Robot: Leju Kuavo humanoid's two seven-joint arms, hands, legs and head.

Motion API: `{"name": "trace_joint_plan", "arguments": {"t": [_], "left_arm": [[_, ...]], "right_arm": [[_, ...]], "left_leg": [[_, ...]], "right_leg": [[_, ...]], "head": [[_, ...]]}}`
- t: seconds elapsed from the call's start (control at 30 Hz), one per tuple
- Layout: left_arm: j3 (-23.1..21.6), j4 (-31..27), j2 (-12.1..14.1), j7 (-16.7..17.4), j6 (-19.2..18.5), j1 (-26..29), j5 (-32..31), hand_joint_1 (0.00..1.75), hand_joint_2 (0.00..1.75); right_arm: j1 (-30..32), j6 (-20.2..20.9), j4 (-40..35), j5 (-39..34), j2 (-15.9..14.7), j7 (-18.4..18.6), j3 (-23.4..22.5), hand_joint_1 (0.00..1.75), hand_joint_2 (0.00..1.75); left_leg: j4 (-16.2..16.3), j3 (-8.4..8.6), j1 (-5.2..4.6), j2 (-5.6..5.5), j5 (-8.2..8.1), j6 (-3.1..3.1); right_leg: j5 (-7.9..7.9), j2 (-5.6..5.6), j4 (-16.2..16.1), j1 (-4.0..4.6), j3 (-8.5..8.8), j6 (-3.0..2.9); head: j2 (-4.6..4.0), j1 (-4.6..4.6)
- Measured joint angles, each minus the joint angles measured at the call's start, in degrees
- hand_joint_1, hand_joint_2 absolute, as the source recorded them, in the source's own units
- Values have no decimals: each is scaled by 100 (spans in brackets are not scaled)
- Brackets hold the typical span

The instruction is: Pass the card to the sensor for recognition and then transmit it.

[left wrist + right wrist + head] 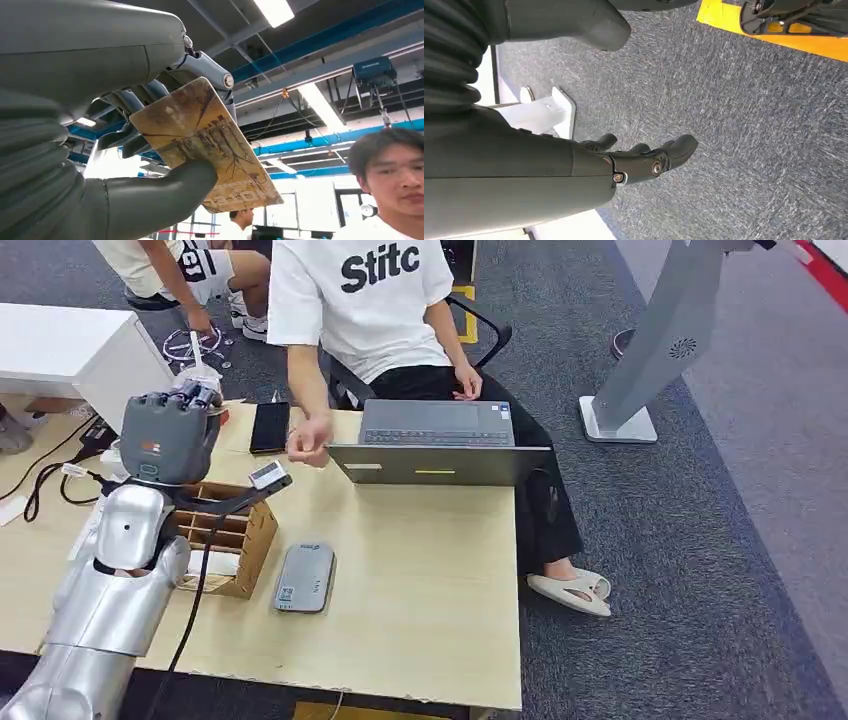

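Note:
My left hand [170, 432] is raised above the table's left part, its back towards the head camera. In the left wrist view its thumb [165, 192] and fingers [200, 65] pinch a brown and gold picture card [202, 142], which juts out past the thumb. A flat grey card sensor [304, 578] lies on the table, nearer the front edge and to the right of that hand. A seated person's hand [310, 440] hovers just right of my left hand. My right hand [644, 160] hangs over grey carpet, fingers loosely apart with nothing in them.
A cardboard box with compartments [228, 538] stands beside the sensor under my left forearm. An open laptop [438, 445] and a black phone [269, 426] lie at the table's far edge [500, 490]. The person in a white shirt [365, 300] sits behind it. A grey stand [655, 350] rises at right.

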Motion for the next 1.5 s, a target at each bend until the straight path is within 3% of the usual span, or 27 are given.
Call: {"name": "trace_joint_plan", "arguments": {"t": [0.17, 0.37, 0.93, 1.27, 1.5], "left_arm": [[-11, 37, -4, -42, -164, 12, 72, 175, 175], [-229, 22, -20, -376, -880, 305, 690, 175, 175], [-533, -70, 0, -271, -1130, 563, 695, 175, 175], [-907, -304, 221, -208, -1997, 1071, 1256, 175, 175], [-1089, -308, 297, -304, -2148, 1233, 1562, 175, 175]], "right_arm": [[0, 0, 0, -33, 4, -2, -15, 0, 175], [1, -9, 0, -105, 4, -28, -122, 0, 175], [0, -17, 0, -122, 4, -37, -234, 0, 175], [4, -17, 0, -199, 4, -89, -295, 0, 175], [4, 7, 0, -166, 7, -109, -361, 0, 175]], "left_leg": [[0, 0, 0, 0, 0, 0], [0, 0, 0, 0, 0, 0], [0, -1, 0, -2, 0, 0], [0, -2, 0, -1, -1, 0], [0, -2, 0, -2, 0, 0]], "right_leg": [[0, 0, 0, 0, 0, 0], [0, 0, 0, 0, 1, 0], [0, -2, 0, 0, 2, 0], [-1, -2, 0, 0, 0, 0], [-1, -4, -1, -1, 1, 0]], "head": [[0, 0], [0, 0], [0, 0], [0, 0], [0, 0]]}}
